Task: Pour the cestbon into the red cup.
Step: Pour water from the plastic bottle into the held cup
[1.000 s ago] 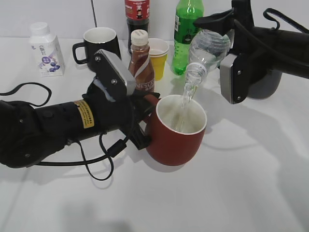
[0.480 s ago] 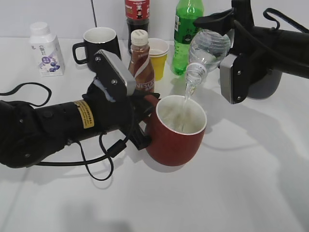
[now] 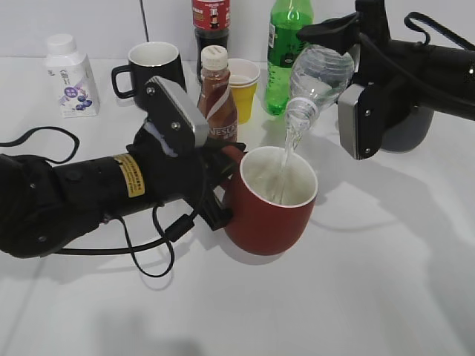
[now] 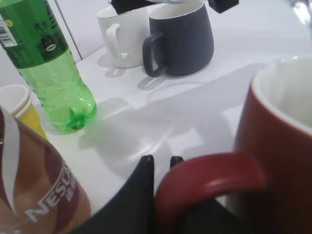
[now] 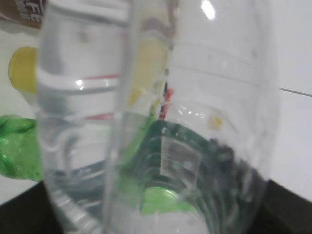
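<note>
Right gripper (image 3: 338, 55) clamped on the cestbon (image 3: 318, 78), tipped neck-down over the red cup (image 3: 271, 200) so water streams inside. Left gripper (image 4: 158, 168) closed on the cup's handle, likely steadying it mid-worktop. Toward the far edge: one Nescafe bottle (image 3: 217, 96), one green bottle (image 3: 286, 44), one yellow paper cup (image 3: 243, 89), one black mug (image 3: 152, 67).

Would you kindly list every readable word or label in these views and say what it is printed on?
"NESCAFE": brown coffee bottle, partly hidden.
Green bottle: white characters and a barcode, too small to read.
Small white bottle: purple label, blurred.
Yellow sticker on the left arm: unreadable.
Cestbon: label blurred.
Dark cola bottle: red label, unreadable.
</note>
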Action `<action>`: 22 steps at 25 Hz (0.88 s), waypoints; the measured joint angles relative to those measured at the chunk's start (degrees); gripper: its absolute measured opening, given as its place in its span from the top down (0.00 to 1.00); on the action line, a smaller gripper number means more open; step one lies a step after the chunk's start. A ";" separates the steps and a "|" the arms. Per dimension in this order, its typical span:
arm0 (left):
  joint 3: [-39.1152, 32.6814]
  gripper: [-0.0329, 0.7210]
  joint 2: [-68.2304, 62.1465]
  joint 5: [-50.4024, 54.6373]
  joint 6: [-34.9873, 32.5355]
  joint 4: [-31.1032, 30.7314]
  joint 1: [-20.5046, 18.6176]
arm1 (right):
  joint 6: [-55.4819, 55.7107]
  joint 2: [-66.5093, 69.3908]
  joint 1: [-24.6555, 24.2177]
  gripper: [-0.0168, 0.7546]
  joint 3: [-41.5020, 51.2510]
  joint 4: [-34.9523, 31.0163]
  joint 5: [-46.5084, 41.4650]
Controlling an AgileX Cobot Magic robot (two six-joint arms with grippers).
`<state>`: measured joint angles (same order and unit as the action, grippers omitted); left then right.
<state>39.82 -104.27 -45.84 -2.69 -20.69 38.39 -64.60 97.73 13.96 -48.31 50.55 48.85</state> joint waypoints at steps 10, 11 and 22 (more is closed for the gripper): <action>0.00 0.88 0.00 0.05 0.00 -0.07 0.00 | -0.11 0.00 0.00 0.36 0.00 -0.44 0.00; 0.00 0.88 0.00 0.05 0.00 -0.07 0.00 | -0.05 0.00 0.00 0.36 0.00 -0.50 0.02; 0.00 0.88 0.00 0.16 0.00 4.56 0.00 | 12.47 0.00 0.00 0.36 0.00 1.28 -0.52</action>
<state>39.82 -104.27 -45.68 -2.69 -16.13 38.39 -52.13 97.73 13.96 -48.31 51.84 48.33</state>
